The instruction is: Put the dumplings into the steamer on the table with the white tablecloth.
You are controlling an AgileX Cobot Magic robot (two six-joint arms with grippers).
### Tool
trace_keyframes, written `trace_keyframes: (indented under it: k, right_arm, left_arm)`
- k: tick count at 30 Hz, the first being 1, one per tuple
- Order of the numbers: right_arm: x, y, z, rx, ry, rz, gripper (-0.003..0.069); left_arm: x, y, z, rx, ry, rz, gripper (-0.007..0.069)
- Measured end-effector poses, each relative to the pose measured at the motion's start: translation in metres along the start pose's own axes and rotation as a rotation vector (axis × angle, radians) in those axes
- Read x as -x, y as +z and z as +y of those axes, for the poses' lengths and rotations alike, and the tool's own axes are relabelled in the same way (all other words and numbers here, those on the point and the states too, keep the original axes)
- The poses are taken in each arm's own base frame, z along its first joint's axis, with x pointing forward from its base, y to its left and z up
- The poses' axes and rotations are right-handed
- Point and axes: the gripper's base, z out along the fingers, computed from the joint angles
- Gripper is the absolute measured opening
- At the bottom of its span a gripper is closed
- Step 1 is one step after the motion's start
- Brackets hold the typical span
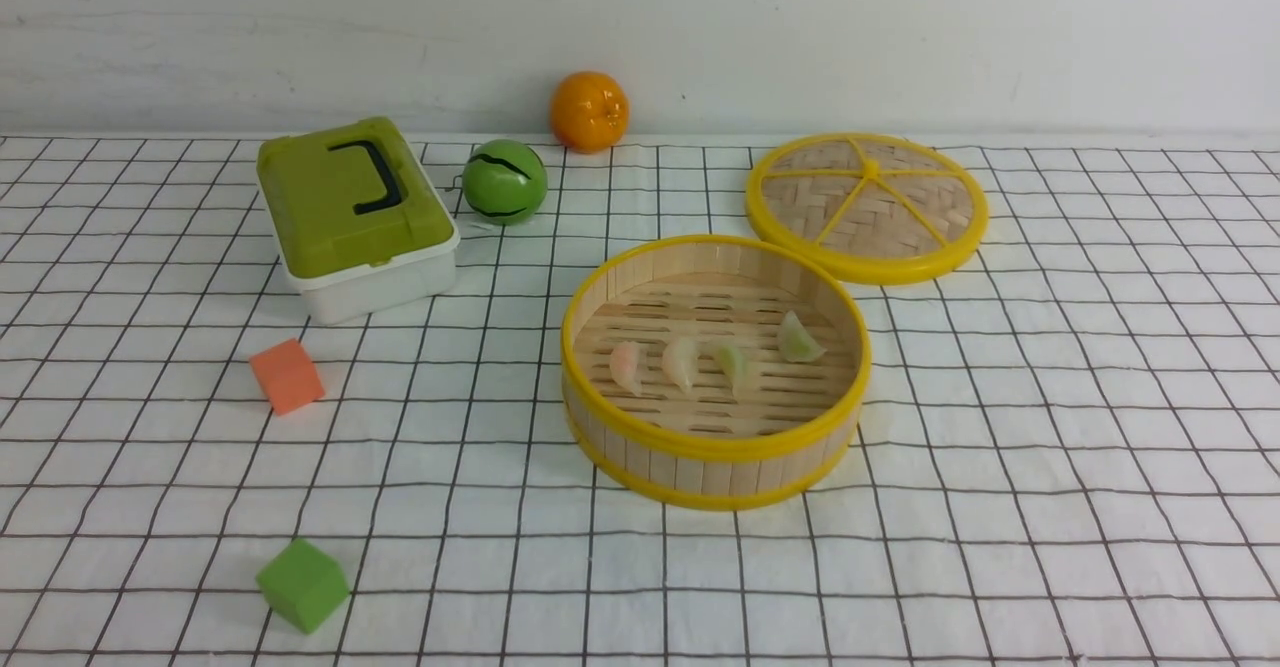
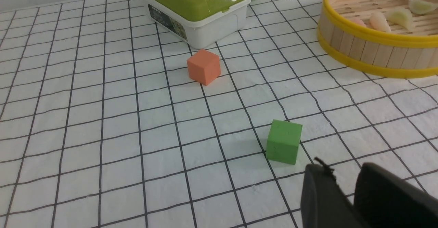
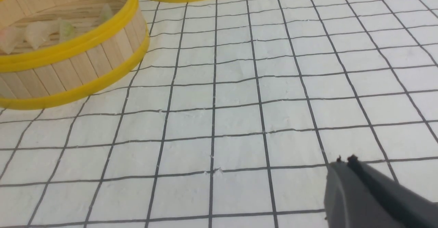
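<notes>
Green cube point(image 1: 302, 584) sat nearest, toward the table's point(image 1: 1050, 467) front edge; all four dumplings point(image 1: 680, 360) lay inside the steamer point(image 1: 714, 447) mid-table, so nothing looked left to load, left claw point(image 2: 345, 180) parted and empty, right claw point(image 3: 345, 161) clenched on nothing.

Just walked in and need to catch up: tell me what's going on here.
Nothing is being handled at this moment. All four dumplings already lie on the slatted floor of the steamer, which stands open on the white tablecloth; its lid lies flat behind it. The left gripper hangs near the green cube, slightly parted and empty. The right gripper is shut and empty over bare cloth, beside the steamer. An orange cube sits untouched to the left.
</notes>
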Motion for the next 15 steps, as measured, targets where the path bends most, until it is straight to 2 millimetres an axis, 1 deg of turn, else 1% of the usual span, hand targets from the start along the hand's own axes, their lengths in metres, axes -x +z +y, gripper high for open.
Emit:
trace_keyframes:
  k: [15]
  right_arm:
    - [0.0, 0.0, 0.0, -0.001, 0.0, 0.0, -0.0015]
  left_arm:
    - [0.0, 0.0, -0.0002, -0.002, -0.002, 0.0, 0.0164]
